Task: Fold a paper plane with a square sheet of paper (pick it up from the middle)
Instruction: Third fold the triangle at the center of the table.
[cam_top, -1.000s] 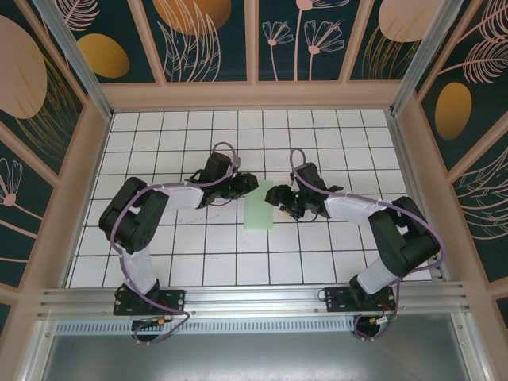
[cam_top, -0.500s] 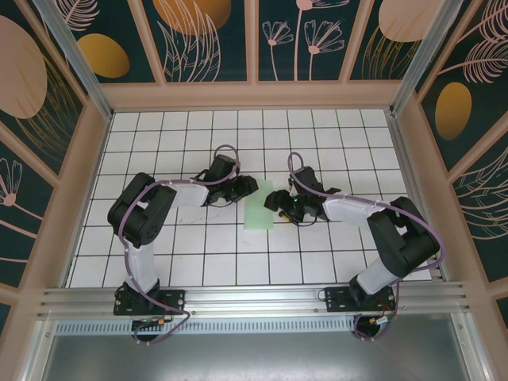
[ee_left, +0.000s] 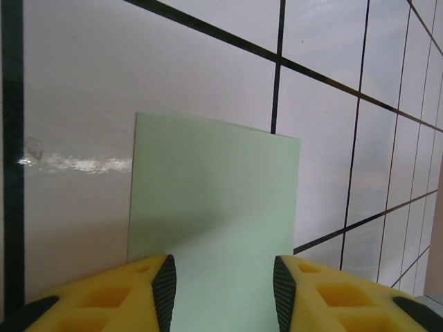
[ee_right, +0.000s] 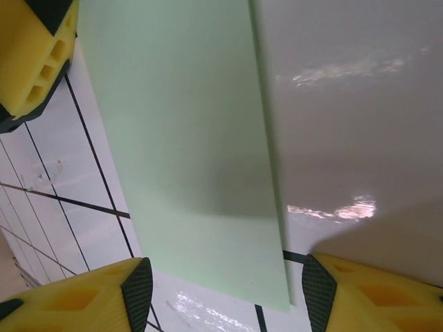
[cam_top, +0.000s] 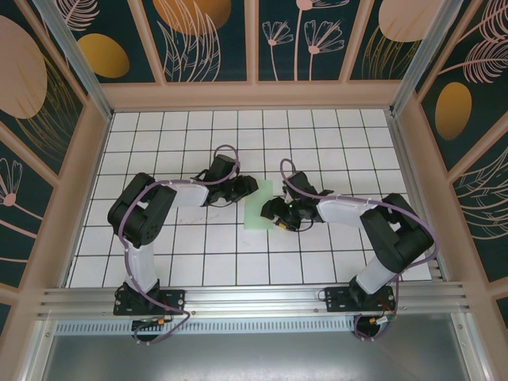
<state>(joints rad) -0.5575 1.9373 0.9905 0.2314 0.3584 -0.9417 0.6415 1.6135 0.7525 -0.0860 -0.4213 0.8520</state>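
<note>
The square sheet of paper (cam_top: 255,216) lies flat on the tiled table as a narrow pale green rectangle, apparently folded in half. My left gripper (cam_top: 251,187) sits low at its far end, and in the left wrist view its open jaws (ee_left: 223,294) stand over the paper (ee_left: 214,207), both pads above the sheet. My right gripper (cam_top: 268,211) is at the paper's right edge. Its jaws (ee_right: 227,297) are open wide, straddling the near corner of the paper (ee_right: 187,152). The left gripper's yellow finger (ee_right: 31,55) shows at the sheet's far end.
White grid-tiled floor (cam_top: 190,254) spreads all round the paper. Wooden-framed patterned walls (cam_top: 254,87) enclose the table on three sides. The arms' bases sit on the metal rail (cam_top: 254,300) at the near edge.
My right gripper has slid nearer, onto the paper's right edge. The left arm's elbow swung inward at first, then held still. The paper has not moved.
</note>
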